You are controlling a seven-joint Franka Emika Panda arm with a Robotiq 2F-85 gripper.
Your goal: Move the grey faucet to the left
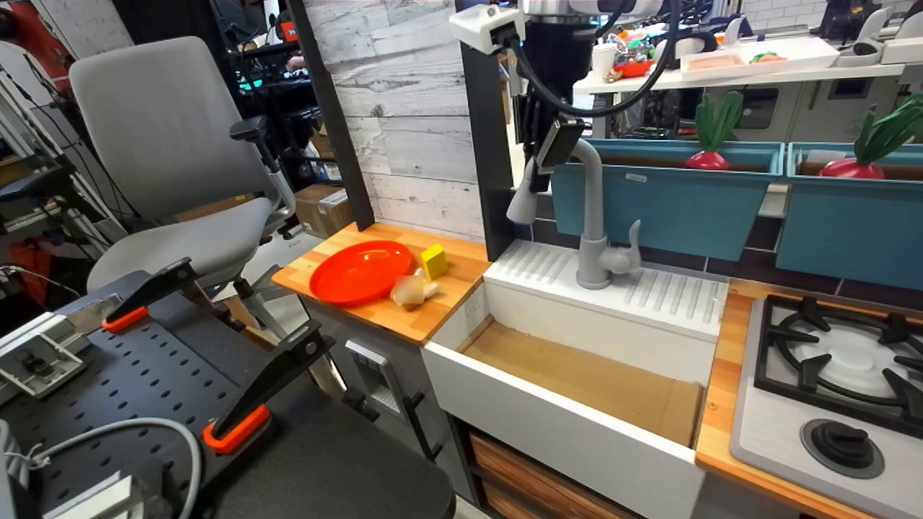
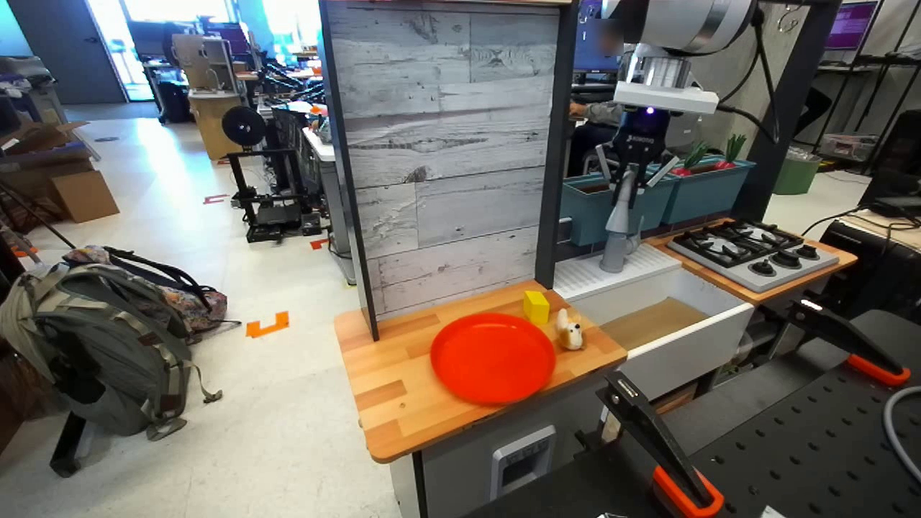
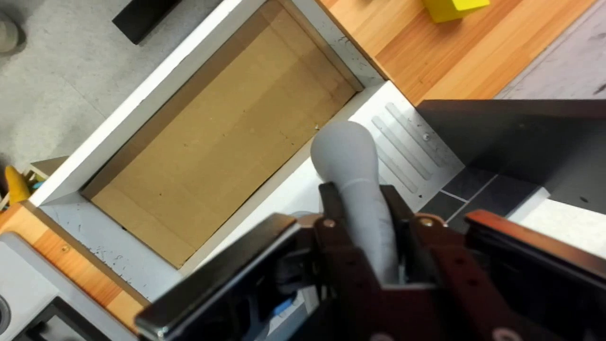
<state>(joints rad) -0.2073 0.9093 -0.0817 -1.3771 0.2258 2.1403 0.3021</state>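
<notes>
Between the snug jaws of the gripper (image 3: 360, 193), the grey faucet's (image 1: 593, 209) spout

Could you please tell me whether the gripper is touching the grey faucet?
Touching: the wrist view shows the gripper closed on the spout of the grey faucet, a fingertip against each side.

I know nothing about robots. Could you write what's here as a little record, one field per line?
Sink: white, a brown sheet on its bottom
Wooden counter: red plate, yellow block, small toy animal
Across the sink from the plate: stove
Behind: teal planters holding leafy red vegetables
Grey faucet: upright at the sink's back, spout aimed toward the plate's counter
Robot's hand: closed on the faucet's spout
</notes>
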